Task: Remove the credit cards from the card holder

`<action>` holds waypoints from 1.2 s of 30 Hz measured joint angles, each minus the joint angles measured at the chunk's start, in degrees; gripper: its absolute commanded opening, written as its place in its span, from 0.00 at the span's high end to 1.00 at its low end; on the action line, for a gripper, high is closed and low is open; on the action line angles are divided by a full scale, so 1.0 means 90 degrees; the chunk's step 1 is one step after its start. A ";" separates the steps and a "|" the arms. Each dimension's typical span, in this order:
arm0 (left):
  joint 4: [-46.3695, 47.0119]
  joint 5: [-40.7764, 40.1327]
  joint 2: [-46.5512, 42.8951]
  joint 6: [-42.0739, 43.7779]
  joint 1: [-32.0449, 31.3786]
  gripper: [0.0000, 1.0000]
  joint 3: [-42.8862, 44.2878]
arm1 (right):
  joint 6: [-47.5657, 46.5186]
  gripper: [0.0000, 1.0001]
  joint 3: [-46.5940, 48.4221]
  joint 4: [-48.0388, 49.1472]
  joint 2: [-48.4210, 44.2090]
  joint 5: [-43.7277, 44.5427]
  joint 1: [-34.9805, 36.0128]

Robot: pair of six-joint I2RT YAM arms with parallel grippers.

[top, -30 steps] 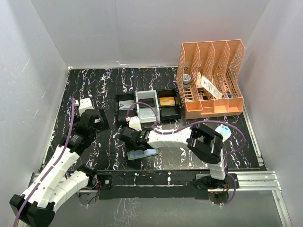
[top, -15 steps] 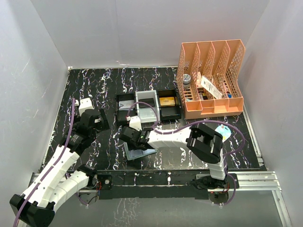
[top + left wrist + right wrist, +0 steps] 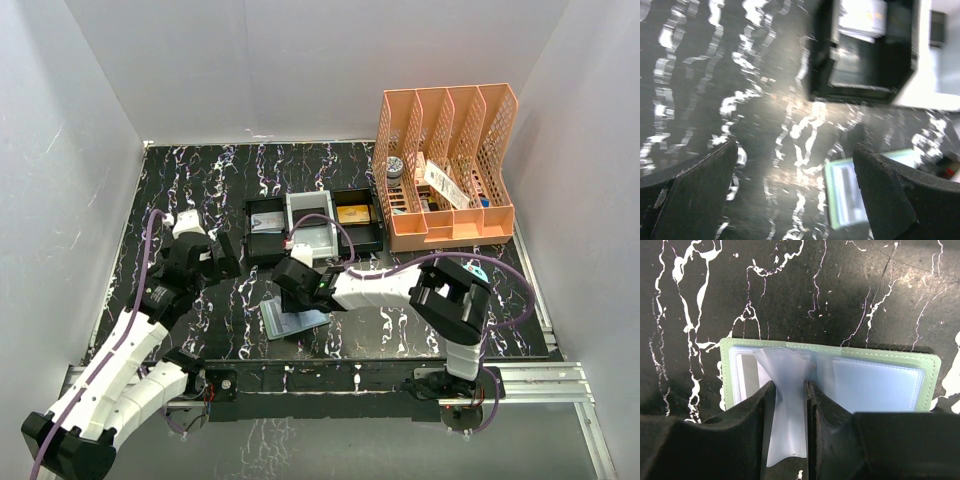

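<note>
I see the holder [image 3: 875, 385] lying open and flat on the desk [image 3: 200, 180], pale blue pockets up, near the front edge and just in front of a row of three trays. The right jaws stand over it from above, clamped on a translucent leaf [image 3: 789, 410] at its fold. The leaf is bunched up between them while the green covers lie flat. To the left of the holder the left jaws are wide apart and hold nothing, hovering over bare desk near the left black tray [image 3: 265, 222]. A white tray [image 3: 312, 225] and another black tray [image 3: 357, 220] sit beside it, and further right, at the back, is an orange rack [image 3: 445, 170] with small items in it.
</note>
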 measured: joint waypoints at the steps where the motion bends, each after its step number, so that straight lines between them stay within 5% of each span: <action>1: 0.0068 0.0265 -0.0027 -0.0085 0.0000 0.02 -0.0051 | 0.0056 0.73 -0.0107 0.0138 -0.0053 -0.0124 -0.0058; 10: 0.1807 0.3956 -0.0413 -0.1411 0.0002 0.11 -0.1855 | 0.0607 0.72 -0.1146 0.1506 -0.0469 -0.1120 -0.0539; 16: 0.2941 0.5389 -0.0401 -0.2225 0.0000 0.26 -0.2977 | 0.0787 0.72 -0.1389 0.1923 -0.0525 -0.1394 -0.0656; 26: 0.3808 0.5850 -0.0316 -0.2854 -0.0061 0.50 -0.3565 | 0.0848 0.71 -0.1460 0.2081 -0.0525 -0.1469 -0.0670; 36: 0.4148 0.5496 0.0505 -0.2905 -0.0457 0.56 -0.3575 | 0.0848 0.71 -0.1460 0.2086 -0.0525 -0.1513 -0.0682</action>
